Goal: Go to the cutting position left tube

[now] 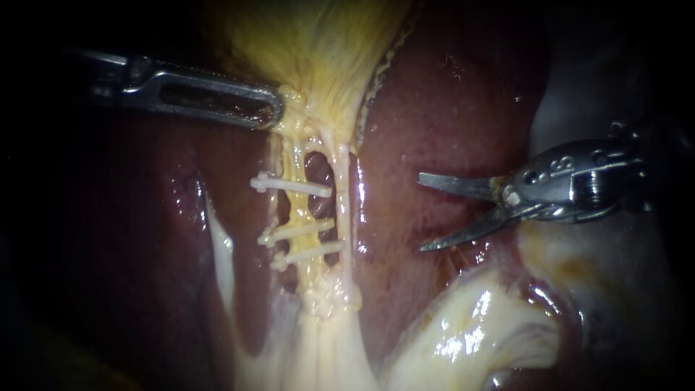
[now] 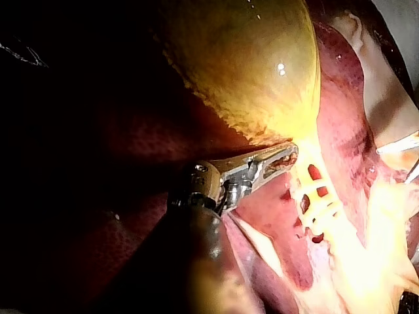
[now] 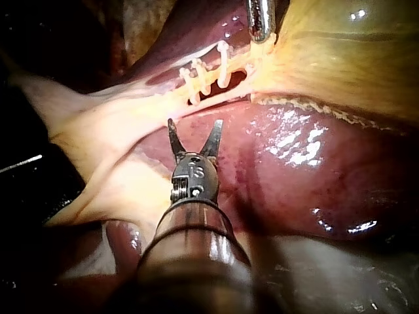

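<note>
Two instruments frame the field, and we take them from the left. Our left instrument (image 1: 276,110) has its slotted jaws clenched on the lower edge of the gallbladder (image 1: 318,51); the strands beneath it look taut. Just below runs the left tube (image 1: 288,210), a thin yellow strand crossed by three white clips (image 1: 298,232), one above and two close together beneath, with a bare stretch between. A dark window parts it from the right tube (image 1: 346,210); next comes the glistening liver (image 1: 449,108). Over the liver, well apart from both tubes, our right instrument (image 1: 421,212) has its two blades spread wide, gripping nothing, tips pointing toward the clips.

We judge the left tube soft, light, wet and slippery, stretched thin and easily torn; it is not a thing to grasp. The blades should straddle it square across at the bare stretch between the upper clip and the lower pair; they must stay clear of the clips and of the right tube, which a careless tip could nick.
</note>
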